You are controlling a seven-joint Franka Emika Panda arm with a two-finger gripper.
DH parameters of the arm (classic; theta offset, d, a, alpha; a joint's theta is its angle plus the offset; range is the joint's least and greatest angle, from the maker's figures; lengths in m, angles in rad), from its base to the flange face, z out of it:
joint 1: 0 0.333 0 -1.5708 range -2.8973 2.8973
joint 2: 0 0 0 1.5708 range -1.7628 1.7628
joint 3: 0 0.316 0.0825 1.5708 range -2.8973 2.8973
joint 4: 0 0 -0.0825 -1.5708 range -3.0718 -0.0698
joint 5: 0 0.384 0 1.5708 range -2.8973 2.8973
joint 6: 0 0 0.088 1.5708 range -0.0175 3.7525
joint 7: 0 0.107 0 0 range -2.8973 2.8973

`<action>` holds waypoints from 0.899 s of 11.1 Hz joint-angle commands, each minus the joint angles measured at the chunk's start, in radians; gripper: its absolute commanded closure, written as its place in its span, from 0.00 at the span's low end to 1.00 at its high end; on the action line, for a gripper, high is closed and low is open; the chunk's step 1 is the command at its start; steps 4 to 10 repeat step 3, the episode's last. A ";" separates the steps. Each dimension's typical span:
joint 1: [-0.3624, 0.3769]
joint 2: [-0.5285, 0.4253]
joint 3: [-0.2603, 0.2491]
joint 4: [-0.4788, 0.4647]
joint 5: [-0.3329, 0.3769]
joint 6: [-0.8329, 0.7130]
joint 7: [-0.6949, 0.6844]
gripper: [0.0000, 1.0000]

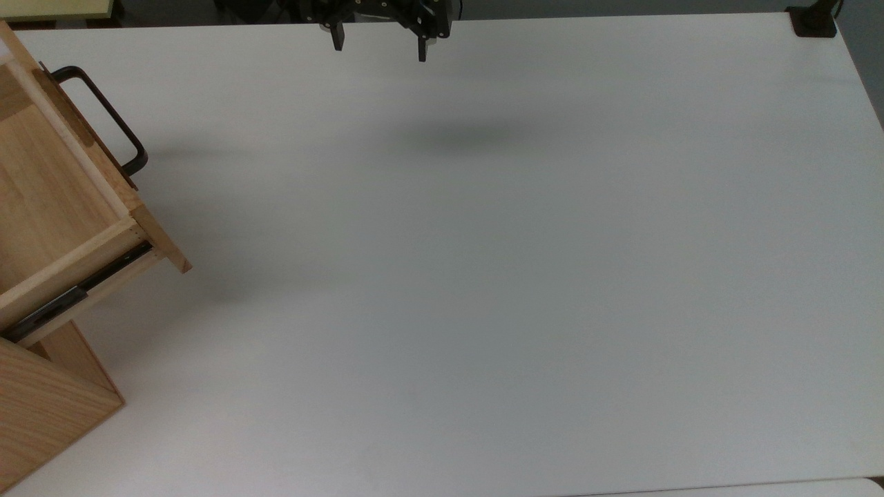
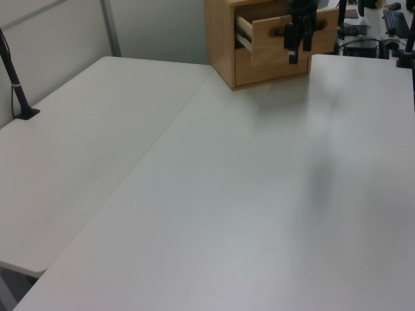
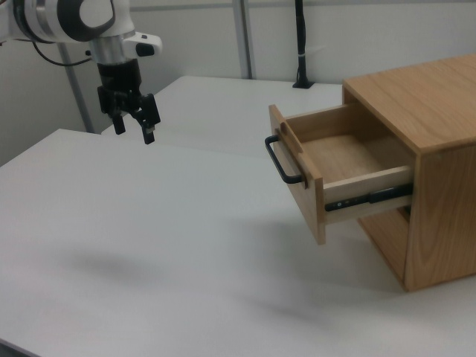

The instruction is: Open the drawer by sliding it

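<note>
The pale-wood drawer [image 1: 65, 207] [image 3: 338, 175] [image 2: 269, 39] stands pulled out of its wooden cabinet [image 3: 428, 149], with its dark side rail [image 3: 368, 198] showing. Its black bar handle [image 1: 110, 121] [image 3: 281, 160] is free. My gripper [image 1: 380, 45] [image 3: 134, 128] [image 2: 297, 48] hangs open above the white table, far from the handle, holding nothing. In the top view it is at the upper edge, right of the drawer. In the right view it is at the far left, under the white arm.
The white table [image 1: 483, 276] spreads wide to the top view's right of the cabinet. A black post base [image 1: 813, 21] sits at the table's far corner, and a dark pole [image 2: 16, 91] stands at the left view's left edge.
</note>
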 commanded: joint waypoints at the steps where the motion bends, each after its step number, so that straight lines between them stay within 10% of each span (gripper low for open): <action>1: 0.011 -0.002 -0.043 0.023 0.015 -0.047 -0.017 0.00; 10: 0.017 -0.013 -0.074 0.024 0.021 -0.052 -0.078 0.00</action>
